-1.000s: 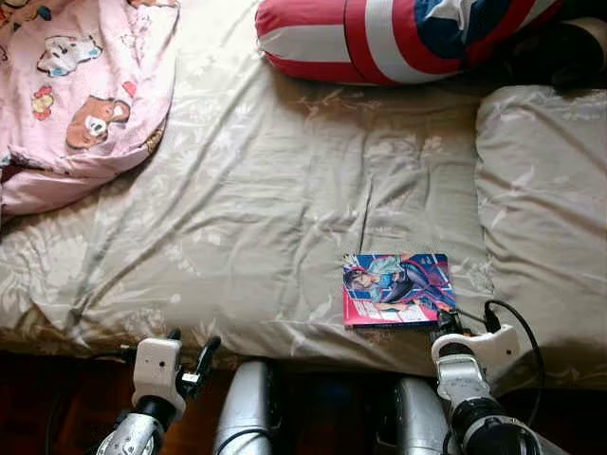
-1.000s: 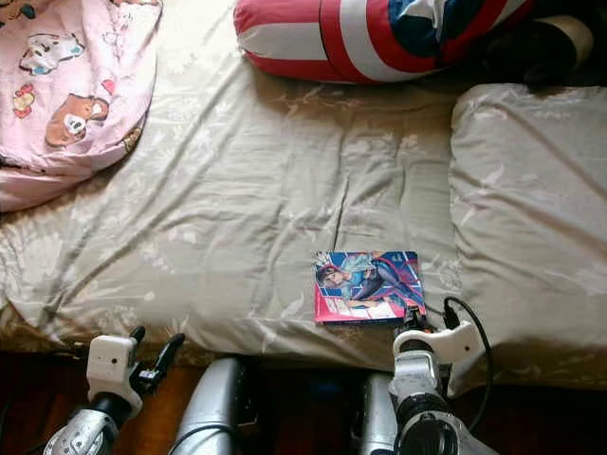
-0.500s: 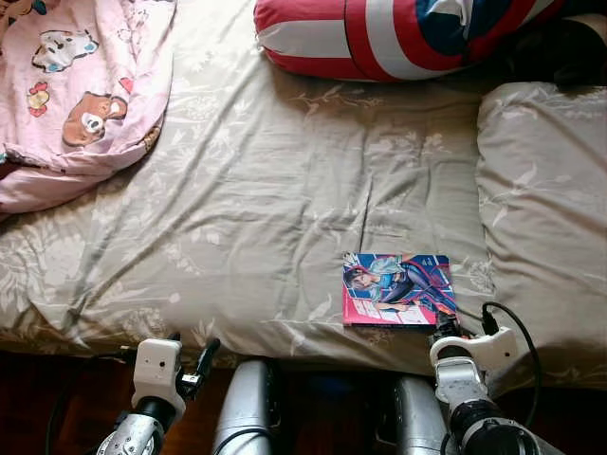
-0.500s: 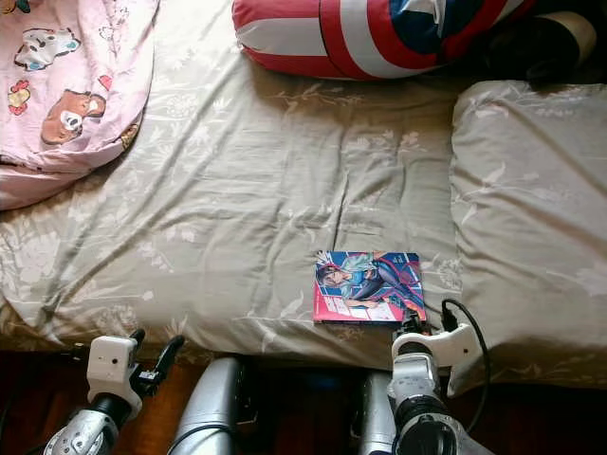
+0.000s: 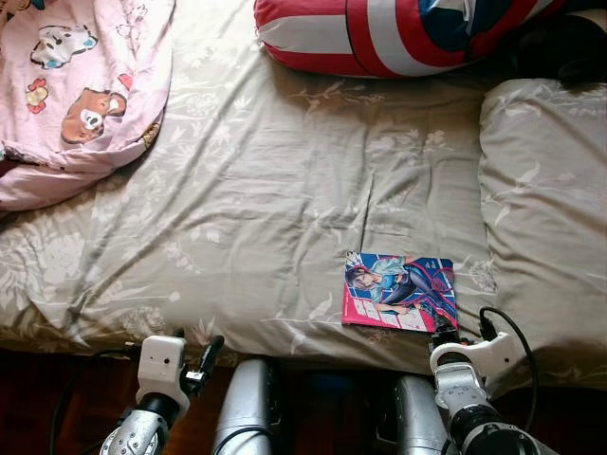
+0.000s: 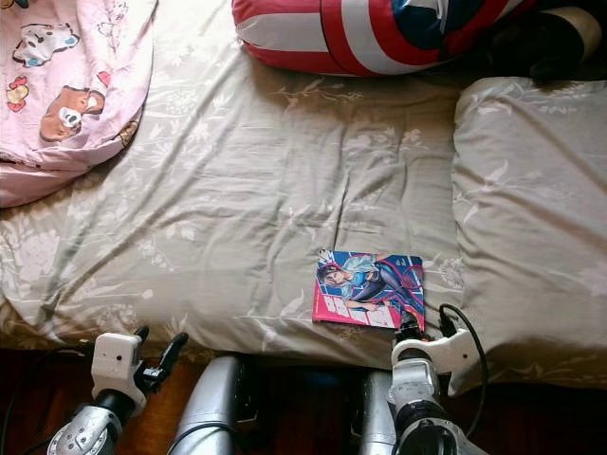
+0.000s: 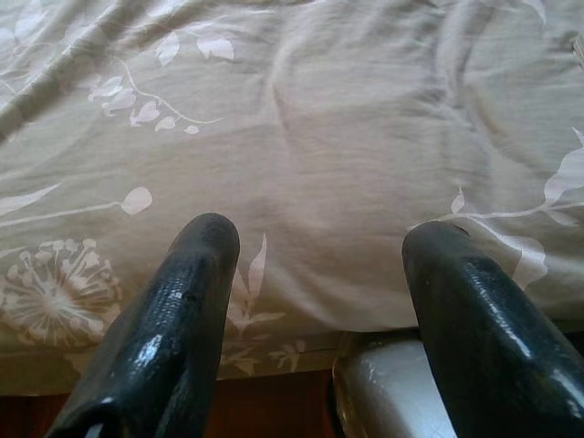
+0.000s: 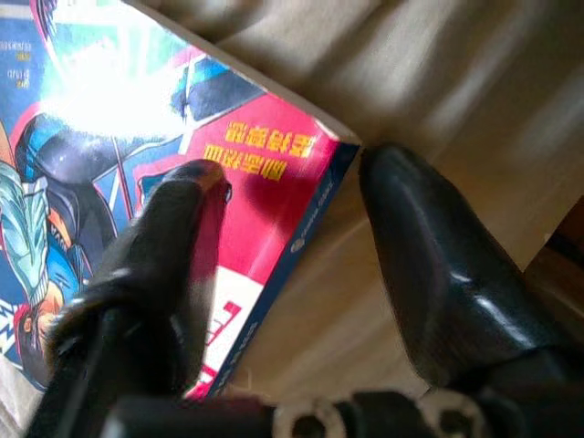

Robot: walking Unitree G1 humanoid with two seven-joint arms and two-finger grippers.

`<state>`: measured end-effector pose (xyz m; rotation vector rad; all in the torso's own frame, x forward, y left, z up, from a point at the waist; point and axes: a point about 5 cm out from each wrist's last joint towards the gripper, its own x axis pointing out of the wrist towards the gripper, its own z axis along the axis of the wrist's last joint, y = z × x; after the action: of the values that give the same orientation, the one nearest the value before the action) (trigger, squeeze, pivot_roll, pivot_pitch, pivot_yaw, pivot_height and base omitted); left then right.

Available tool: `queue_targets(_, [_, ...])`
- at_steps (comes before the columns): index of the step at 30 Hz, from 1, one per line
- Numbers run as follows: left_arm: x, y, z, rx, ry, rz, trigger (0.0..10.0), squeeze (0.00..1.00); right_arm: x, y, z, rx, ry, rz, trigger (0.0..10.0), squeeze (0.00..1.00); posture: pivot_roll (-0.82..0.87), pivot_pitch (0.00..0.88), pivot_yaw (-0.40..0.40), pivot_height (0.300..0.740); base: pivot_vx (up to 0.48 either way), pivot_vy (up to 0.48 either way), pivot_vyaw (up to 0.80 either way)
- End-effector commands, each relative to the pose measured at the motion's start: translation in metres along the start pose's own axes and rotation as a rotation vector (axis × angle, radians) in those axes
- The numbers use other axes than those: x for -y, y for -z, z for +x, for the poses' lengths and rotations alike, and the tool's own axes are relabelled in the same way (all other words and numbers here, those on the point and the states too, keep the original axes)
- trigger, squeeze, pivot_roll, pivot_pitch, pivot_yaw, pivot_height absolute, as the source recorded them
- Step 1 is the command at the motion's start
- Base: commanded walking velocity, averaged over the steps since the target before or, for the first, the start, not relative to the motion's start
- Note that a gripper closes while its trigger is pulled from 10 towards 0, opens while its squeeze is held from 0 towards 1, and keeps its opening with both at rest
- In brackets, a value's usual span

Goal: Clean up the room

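Observation:
A colourful comic book (image 5: 399, 291) lies flat on the beige flowered bedsheet (image 5: 266, 209), near the bed's front edge. My right gripper (image 5: 443, 331) is at the book's near right corner and is open. In the right wrist view the book (image 8: 109, 164) has one finger (image 8: 173, 237) over its red cover and the other finger (image 8: 429, 274) just off its edge, above the sheet. My left gripper (image 5: 193, 347) is open at the bed's front edge, far left of the book. Its fingers (image 7: 173, 310) hover apart over bare sheet (image 7: 310, 119).
A pink cartoon blanket (image 5: 76, 85) is bunched at the back left. A red, white and blue cushion (image 5: 398, 33) lies along the back. A beige pillow (image 5: 545, 209) fills the right side, close to the book. Dark floor (image 5: 57, 389) runs below the bed's edge.
My right gripper has drawn back a little at the book's near corner, and the book has turned slightly. The left arm has hardly moved.

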<state>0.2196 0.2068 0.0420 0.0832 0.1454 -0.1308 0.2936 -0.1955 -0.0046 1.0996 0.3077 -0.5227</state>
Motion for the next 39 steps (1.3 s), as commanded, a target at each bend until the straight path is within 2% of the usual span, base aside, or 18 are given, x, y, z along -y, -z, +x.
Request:
queue_targets(1, [-0.001,0.011,-0.008,-0.058,-0.006,0.013,10.0,0.00,0.015,0.005,-0.004,-0.014,0.055,0.005,10.0,0.00,0.18,0.391,0.070,0.646,0.000,0.000,0.00])
queue_targets(15, [0.001,0.012,0.004,-0.052,-0.008,-0.010,10.0,0.00,0.014,0.004,-0.005,0.018,0.035,-0.005,10.0,0.00,0.12,0.363,0.053,0.646,0.000,0.000,0.00])
queue_targets(18, [0.003,0.013,0.011,-0.044,-0.013,-0.028,10.0,0.00,0.012,0.004,-0.005,0.004,0.020,-0.058,10.0,0.00,0.10,0.341,0.038,0.646,0.000,0.000,0.00])
queue_targets(26, [0.009,0.013,0.031,-0.027,-0.027,-0.065,10.0,0.00,0.006,-0.004,-0.002,0.012,-0.030,-0.104,10.0,0.00,0.04,0.279,-0.003,0.646,0.000,0.000,0.00])
queue_targets(31, [0.012,0.013,0.037,-0.020,-0.032,-0.077,10.0,0.00,0.007,-0.009,-0.002,0.025,-0.043,-0.141,10.0,0.00,0.02,0.259,-0.014,0.646,0.000,0.000,0.00])
queue_targets(32, [0.012,0.013,0.039,-0.020,-0.034,-0.079,10.0,0.00,0.005,-0.010,-0.001,0.031,-0.061,-0.196,10.0,0.00,0.02,0.250,-0.018,0.646,0.000,0.000,0.00])
queue_targets(33, [0.013,0.014,0.041,-0.017,-0.039,-0.084,10.0,0.00,-0.004,-0.012,-0.001,0.043,-0.131,-0.367,10.0,0.00,0.02,0.242,-0.020,0.646,0.000,0.000,0.00])
queue_targets(34, [0.013,0.014,0.042,-0.017,-0.041,-0.086,10.0,0.00,-0.011,-0.011,-0.001,0.048,-0.189,-0.482,10.0,0.00,0.01,0.239,-0.021,0.646,0.000,0.000,0.00])
queue_targets(35, [0.013,0.014,0.043,-0.016,-0.043,-0.087,10.0,0.00,-0.016,-0.010,-0.001,0.049,-0.227,-0.550,10.0,0.00,0.01,0.237,-0.022,0.646,0.000,0.000,0.00])
queue_targets(36, [0.012,0.013,0.045,-0.012,-0.051,-0.101,10.0,0.00,-0.025,-0.009,-0.002,0.067,-0.285,-0.679,10.0,0.00,0.00,0.229,-0.025,0.646,0.000,0.000,0.00])
queue_targets(37, [0.012,0.013,0.045,-0.012,-0.051,-0.101,10.0,0.00,-0.025,-0.009,-0.002,0.067,-0.285,-0.679,10.0,0.00,0.00,0.229,-0.025,0.646,0.000,0.000,0.00])
queue_targets(38, [0.011,0.012,0.048,-0.007,-0.058,-0.117,10.0,0.00,-0.034,-0.009,-0.004,0.101,-0.354,-0.773,10.0,0.00,-0.01,0.219,-0.027,0.646,0.000,0.000,0.00])
queue_targets(39, [0.011,0.012,0.050,-0.004,-0.064,-0.128,10.0,0.00,-0.040,-0.010,-0.005,0.127,-0.401,-0.803,10.0,0.00,-0.02,0.213,-0.030,0.646,0.000,0.000,0.00])
